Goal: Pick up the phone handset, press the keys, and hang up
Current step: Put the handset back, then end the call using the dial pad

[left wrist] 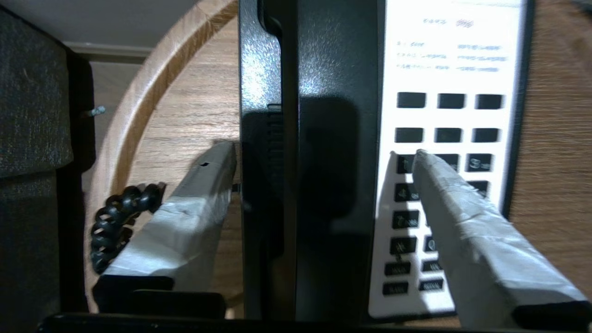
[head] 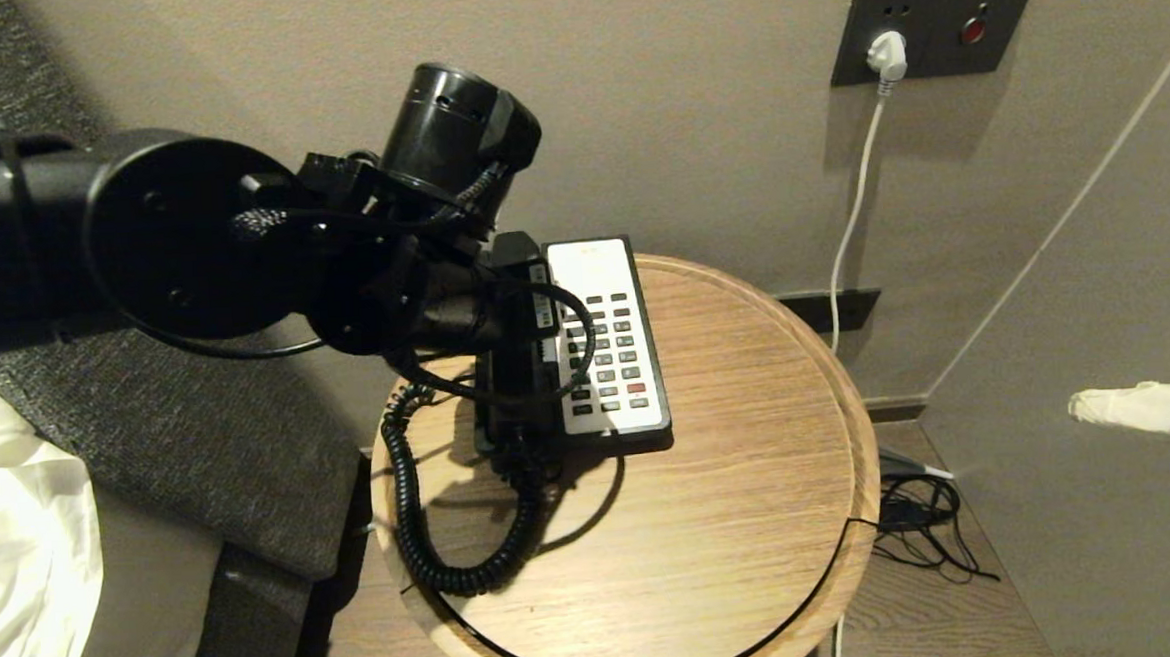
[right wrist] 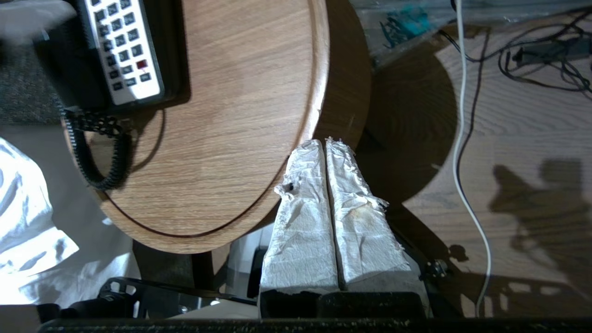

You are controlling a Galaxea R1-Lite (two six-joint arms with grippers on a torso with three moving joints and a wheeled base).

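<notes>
- While the right arm sits parked off the near right edge of the round wooden worktop, the right gripper is pressed together with nothing in it, white wrapped fingers side by side over the worktop rim and the floor.
- Black coiled cord loops on the near left part of the worktop, running up to the low end of the phone handset.
- Phone handset lies lengthwise in its cradle on the left side of the phone base, black, long, lying flat.
- Left gripper is over the handset's middle, fingers spread; one taped finger is just beside the handset's outer flank, the other finger is over the white keypad side.
- Both fingers look clear of the handset body; a narrow gap shows on the outer side, cannot tell for sure on the keypad side.
- Left arm reaches in from the left in the head view and hides the gripper and most of the handset.
- Phone base sits at the back left of the worktop, keypad facing up.
- Left of the worktop: dark upholstered headboard and white bedding.
- Far wall has a dark socket plate with a white plug, white cable dropping to the floor behind the worktop.
</notes>
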